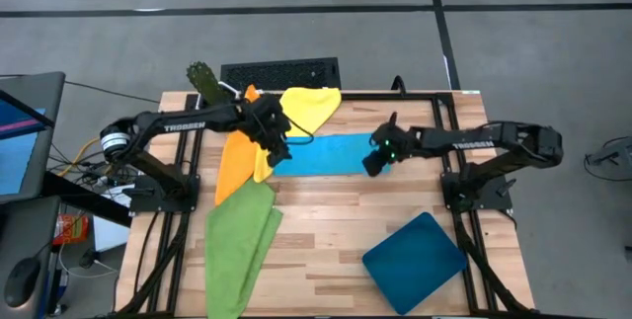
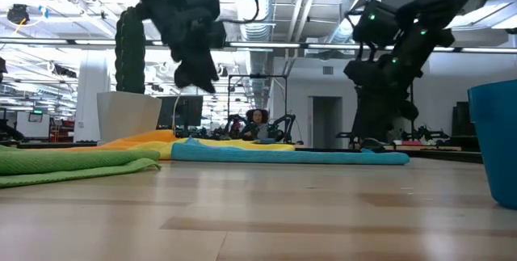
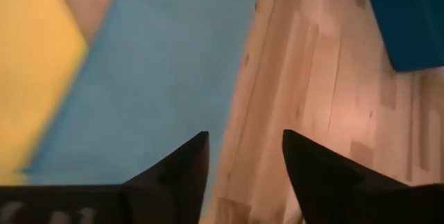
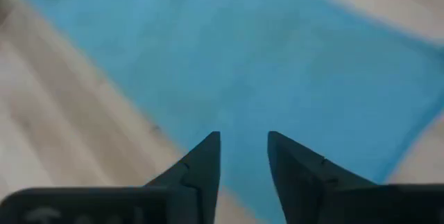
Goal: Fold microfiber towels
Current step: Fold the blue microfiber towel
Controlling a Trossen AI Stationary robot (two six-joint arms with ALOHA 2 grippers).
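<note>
On the wooden bench (image 1: 336,220) a light blue towel (image 1: 326,154) lies flat as a long strip near the middle, between the two arms. The left gripper (image 1: 277,148) hangs over the strip's left end, raised clear of the cloth as the low view shows (image 2: 196,71); its wrist view shows the two dark fingers (image 3: 182,172) parted with nothing between them, blue cloth and bare wood below. The right gripper (image 1: 375,164) is over the strip's right end, also above the surface in the low view (image 2: 373,91); its fingers (image 4: 201,161) stand apart with a narrow gap, empty, pointing down at the blue cloth (image 4: 277,64). A yellow towel (image 1: 308,108) lies crumpled at the far side, touching the blue strip's far left corner, and an orange towel (image 1: 233,164) stretches beside it under the left arm, partly hidden. A green towel (image 1: 240,242) lies folded lengthwise along the near left part of the bench, its far end meeting the orange one. A dark teal tray (image 1: 415,260) sits at an angle at the near right, well apart from the towels.
</note>
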